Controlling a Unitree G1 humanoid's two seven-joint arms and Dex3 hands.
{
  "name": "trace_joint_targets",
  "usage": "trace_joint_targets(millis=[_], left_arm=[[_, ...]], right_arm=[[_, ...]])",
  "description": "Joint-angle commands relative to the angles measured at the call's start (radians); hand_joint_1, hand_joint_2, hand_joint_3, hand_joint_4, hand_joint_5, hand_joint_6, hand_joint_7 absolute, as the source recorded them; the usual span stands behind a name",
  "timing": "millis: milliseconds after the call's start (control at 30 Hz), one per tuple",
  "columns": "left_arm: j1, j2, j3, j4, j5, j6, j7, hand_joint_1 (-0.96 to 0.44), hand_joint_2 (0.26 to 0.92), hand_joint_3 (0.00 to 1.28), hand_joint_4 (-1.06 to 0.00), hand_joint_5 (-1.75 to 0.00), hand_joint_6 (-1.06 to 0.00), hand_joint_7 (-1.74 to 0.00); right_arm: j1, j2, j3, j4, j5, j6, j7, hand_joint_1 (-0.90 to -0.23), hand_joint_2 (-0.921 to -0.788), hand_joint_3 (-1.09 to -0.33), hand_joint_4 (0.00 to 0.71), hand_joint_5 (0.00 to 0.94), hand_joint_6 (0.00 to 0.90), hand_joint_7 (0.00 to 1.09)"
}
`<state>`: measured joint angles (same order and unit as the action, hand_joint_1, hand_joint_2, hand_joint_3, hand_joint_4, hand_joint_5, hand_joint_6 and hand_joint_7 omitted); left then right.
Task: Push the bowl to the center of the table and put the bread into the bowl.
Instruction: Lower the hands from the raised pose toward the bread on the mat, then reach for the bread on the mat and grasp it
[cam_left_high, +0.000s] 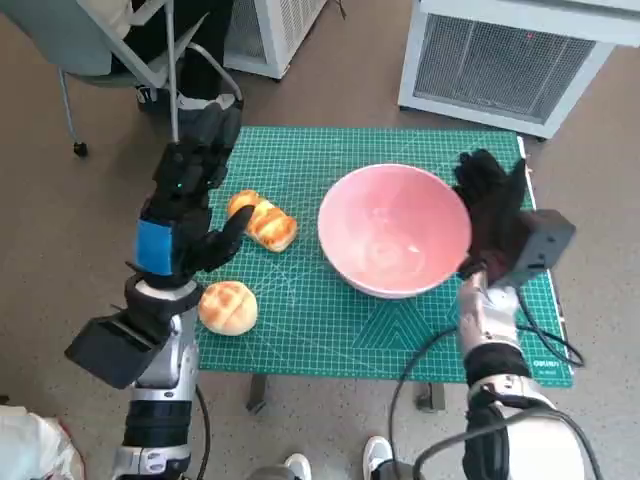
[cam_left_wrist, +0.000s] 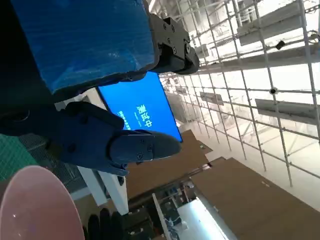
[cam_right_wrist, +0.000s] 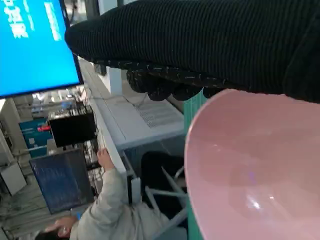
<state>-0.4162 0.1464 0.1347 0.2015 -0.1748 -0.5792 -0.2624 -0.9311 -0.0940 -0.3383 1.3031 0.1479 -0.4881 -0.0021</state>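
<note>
1. The pink bowl (cam_left_high: 395, 230) sits on the green cutting mat (cam_left_high: 330, 330), a little right of the middle and nearer the far half. It is empty inside.
2. The right hand (cam_left_high: 492, 205) stands against the bowl's right rim, fingers raised and apart, gripping nothing. The right wrist view shows the glove just over the rim, so it looks placed to shove the bowl leftward; whether it actually presses on the rim I cannot tell.
3. The left hand (cam_left_high: 190, 195) hovers above the left part of the mat, fingers spread and pointing far, holding nothing. It is near the bread but apart from it.
4. A split bread roll (cam_left_high: 262, 221) lies left of the bowl, just clear of its rim. A round bun (cam_left_high: 228, 306) lies nearer, by the mat's near-left corner.
5. Judged from this, the pushing step is in hand: the bowl is close to centre yet may still need a short nudge to the left.
6. The next move calls for a low, steady push from the right hand so the bowl slides without tipping, stopping before it strikes the roll.
7. After that, the left hand must drop onto a piece of bread, close around it, and carry it over the bowl's rim.
</note>
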Motion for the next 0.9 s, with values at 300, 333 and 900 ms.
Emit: trace_joint_targets(millis=[300,333,900], left_arm=[[0.003,0.063,0.015,-0.002,0.068,0.002,0.026,-0.53,0.921,0.35,-0.29,0.00,-0.33,-0.16],[-0.004,0.090,0.017,0.014,0.092,-0.005,0.022,-0.52,0.921,0.35,-0.29,0.00,-0.33,-0.16],[-0.312,0.469,-0.106,0.454,0.324,-0.133,-0.184,-0.49,0.921,0.22,-0.26,0.00,-0.33,-0.10]], right_arm=[[-0.018,-0.029,0.022,-0.007,-0.039,0.001,-0.001,-0.472,-0.921,-0.917,0.209,0.002,0.069,0.42],[-0.019,-0.034,0.024,-0.015,-0.042,-0.017,0.000,-0.473,-0.921,-0.916,0.209,0.002,0.070,0.42],[0.072,-0.075,0.088,-0.415,0.070,-0.391,0.321,-0.560,-0.921,-0.854,0.243,0.021,0.095,0.46]])
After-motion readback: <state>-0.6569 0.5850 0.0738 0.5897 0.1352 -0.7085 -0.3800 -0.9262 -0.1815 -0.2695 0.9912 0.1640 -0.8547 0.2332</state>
